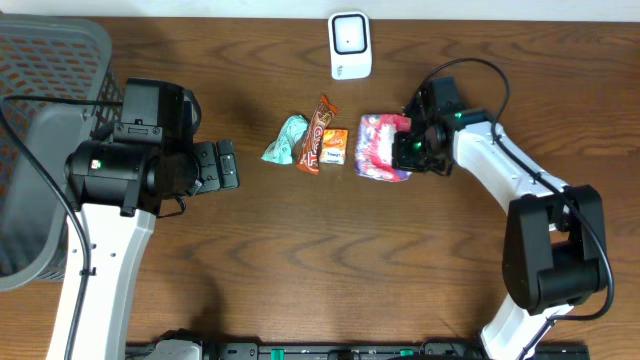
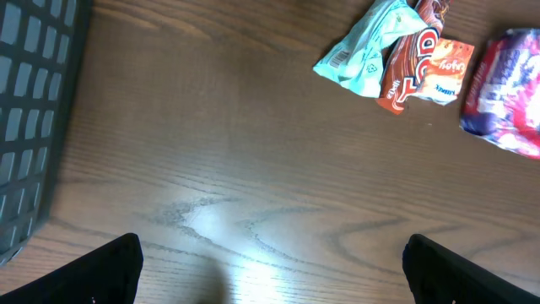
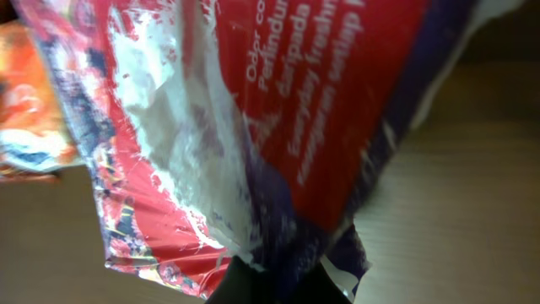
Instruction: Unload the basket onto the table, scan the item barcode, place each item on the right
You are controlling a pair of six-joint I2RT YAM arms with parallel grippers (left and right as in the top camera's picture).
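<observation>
The item, a red and purple plastic packet (image 1: 378, 150), lies on the table right of the snack row. My right gripper (image 1: 405, 148) is at its right edge. In the right wrist view the packet (image 3: 253, 110) fills the frame, and the right gripper (image 3: 274, 285) is shut on its purple lower edge. No barcode shows on the packet in any view. My left gripper (image 1: 222, 165) hovers over bare wood to the left. It is open, its two dark fingers (image 2: 110, 270) wide apart with nothing between them. The packet (image 2: 506, 93) also shows at the far right of the left wrist view.
A white scanner (image 1: 350, 45) stands at the back edge. A teal packet (image 1: 287, 140), a brown chocolate bar (image 1: 315, 135) and an orange packet (image 1: 334, 147) lie in a row left of the item. A grey mesh basket (image 1: 40, 60) fills the left side.
</observation>
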